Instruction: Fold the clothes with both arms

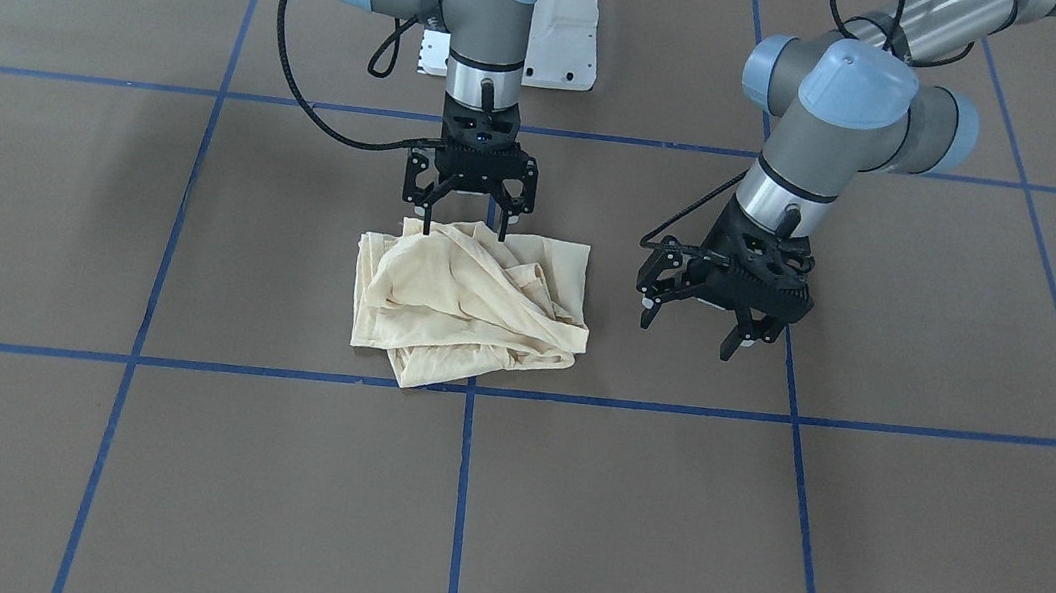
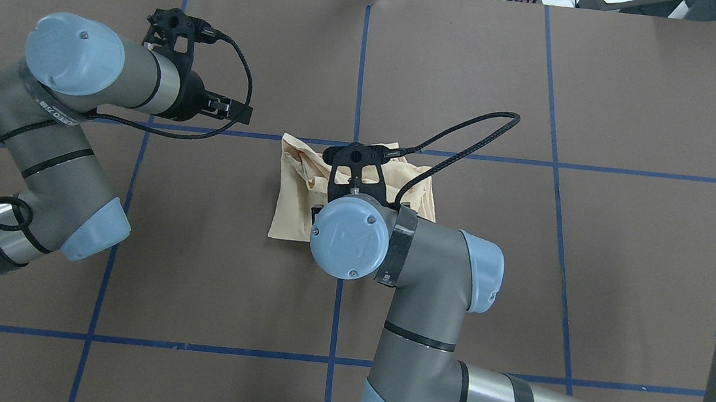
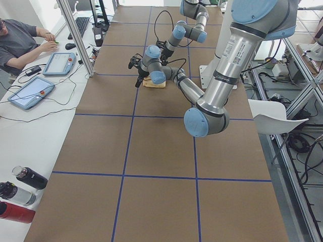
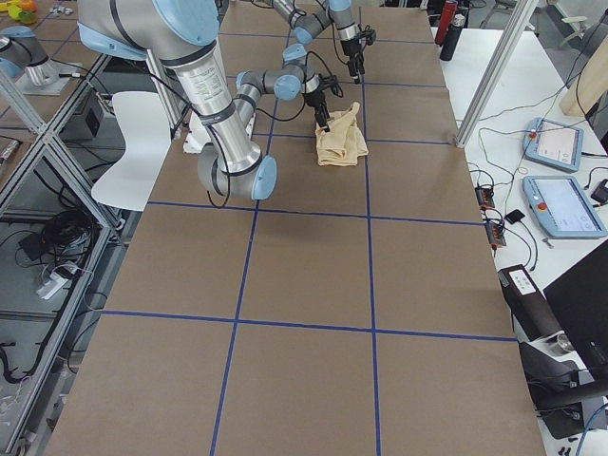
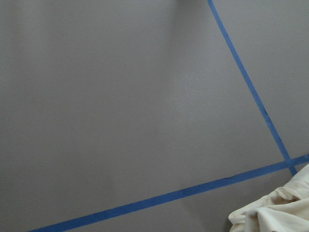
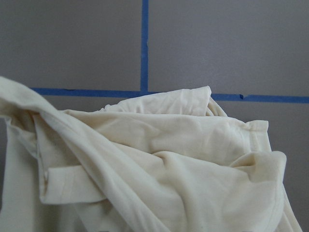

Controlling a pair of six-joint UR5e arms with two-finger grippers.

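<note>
The clothes (image 1: 466,309) are one pale cream-yellow shirt, lying crumpled in a rough square near the table's middle; no print shows. My right gripper (image 1: 463,226) points down at a slant over the shirt's robot-side edge. It is open, both fingertips hovering above the edge. In the overhead view the right wrist covers part of the clothes (image 2: 291,211). The right wrist view is filled with wrinkled cloth (image 6: 159,164). My left gripper (image 1: 690,335) hangs open above bare table beside the shirt, apart from it. The left wrist view catches only a corner of the clothes (image 5: 275,215).
Blue tape lines (image 1: 461,490) divide the brown table into squares. The white pedestal base (image 1: 561,29) stands behind the shirt. A person (image 3: 20,43) sits at a side bench with tablets (image 3: 30,92); bottles (image 3: 20,189) stand on it near the camera.
</note>
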